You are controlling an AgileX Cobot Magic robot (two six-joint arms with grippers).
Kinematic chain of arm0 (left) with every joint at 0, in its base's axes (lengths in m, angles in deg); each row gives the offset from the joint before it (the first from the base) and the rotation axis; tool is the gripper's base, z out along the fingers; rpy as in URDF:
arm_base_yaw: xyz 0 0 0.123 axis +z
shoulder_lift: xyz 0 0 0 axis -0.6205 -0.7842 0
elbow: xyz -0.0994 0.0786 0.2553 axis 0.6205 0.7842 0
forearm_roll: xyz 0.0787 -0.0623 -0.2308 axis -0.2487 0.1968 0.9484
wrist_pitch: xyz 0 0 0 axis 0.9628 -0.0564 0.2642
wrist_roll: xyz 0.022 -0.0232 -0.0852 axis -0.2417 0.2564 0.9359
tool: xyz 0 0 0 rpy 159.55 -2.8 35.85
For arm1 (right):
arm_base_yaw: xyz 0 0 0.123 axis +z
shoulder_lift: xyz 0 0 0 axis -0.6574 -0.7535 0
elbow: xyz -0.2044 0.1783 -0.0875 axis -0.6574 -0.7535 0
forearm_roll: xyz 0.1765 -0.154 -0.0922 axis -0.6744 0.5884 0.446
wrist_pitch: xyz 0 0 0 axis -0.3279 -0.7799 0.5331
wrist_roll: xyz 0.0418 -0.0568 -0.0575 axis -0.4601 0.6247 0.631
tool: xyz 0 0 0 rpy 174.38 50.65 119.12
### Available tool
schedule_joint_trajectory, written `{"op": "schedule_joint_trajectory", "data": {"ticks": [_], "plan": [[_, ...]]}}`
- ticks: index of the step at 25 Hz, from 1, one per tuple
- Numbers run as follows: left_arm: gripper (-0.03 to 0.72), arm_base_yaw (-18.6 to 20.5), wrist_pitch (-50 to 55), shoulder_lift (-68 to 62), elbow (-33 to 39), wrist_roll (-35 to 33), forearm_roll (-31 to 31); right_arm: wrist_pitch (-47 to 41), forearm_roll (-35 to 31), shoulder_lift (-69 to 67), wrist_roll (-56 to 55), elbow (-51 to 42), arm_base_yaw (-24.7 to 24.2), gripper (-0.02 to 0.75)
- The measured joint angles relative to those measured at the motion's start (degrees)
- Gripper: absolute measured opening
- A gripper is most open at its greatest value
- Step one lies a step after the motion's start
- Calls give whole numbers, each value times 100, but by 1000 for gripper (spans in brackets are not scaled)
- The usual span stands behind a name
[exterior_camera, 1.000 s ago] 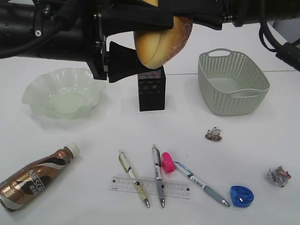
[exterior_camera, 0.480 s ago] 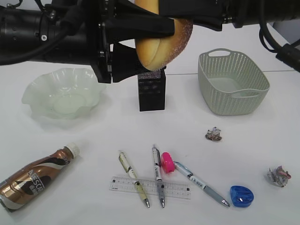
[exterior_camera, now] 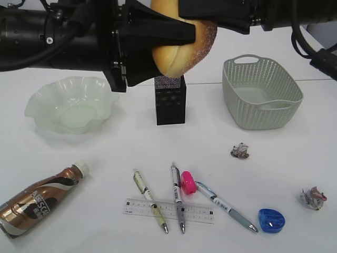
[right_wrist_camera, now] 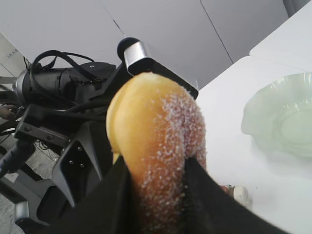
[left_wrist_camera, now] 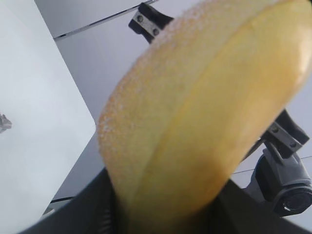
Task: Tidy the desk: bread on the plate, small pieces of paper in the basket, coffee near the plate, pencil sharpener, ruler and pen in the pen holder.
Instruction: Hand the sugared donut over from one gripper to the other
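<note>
The sugared bread [exterior_camera: 184, 47] hangs high above the black pen holder [exterior_camera: 170, 103]. My right gripper [exterior_camera: 202, 18] is shut on the bread [right_wrist_camera: 151, 146], its jaws [right_wrist_camera: 156, 185] pressed on both sides. My left gripper [exterior_camera: 158, 47] is also shut on the bread, with its jaws [left_wrist_camera: 161, 204] either side of it. On the table are the green glass plate [exterior_camera: 71, 105], the coffee bottle [exterior_camera: 39, 197] lying down, the ruler [exterior_camera: 168, 210], three pens [exterior_camera: 177, 197], a pink sharpener [exterior_camera: 188, 182], a blue sharpener [exterior_camera: 271, 220] and two paper scraps [exterior_camera: 240, 151] [exterior_camera: 313, 198].
The grey-green basket [exterior_camera: 261, 92] stands at the back right with nothing in it. The plate also shows in the right wrist view [right_wrist_camera: 282, 117]. Both black arms cross the top of the exterior view.
My left gripper has closed, so its jaws now grip the bread. The right gripper and the bread have stayed in place.
</note>
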Motion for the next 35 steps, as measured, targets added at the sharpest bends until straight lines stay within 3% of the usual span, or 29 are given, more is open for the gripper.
{"op": "schedule_joint_trajectory", "data": {"ticks": [14, 16, 22, 24, 29, 35], "plan": [[302, 0, 0, 0, 0, 0, 81, 12, -71, 0, 0, 0, 0, 215], [302, 0, 0, 0, 0, -10, 85, 12, -79, 0, 0, 0, 0, 255], [302, 0, 32, 0, 0, -13, 129, 33, -106, 0, -198, 0, 0, 538], [302, 0, 32, 0, 0, -13, 142, 33, -130, 0, -212, 0, 0, 584], [302, 0, 32, 0, 0, -13, 156, 33, -143, 0, -225, 0, 0, 602], [302, 0, 68, 0, 0, -13, 166, 44, -152, 0, -225, 0, 0, 565]]}}
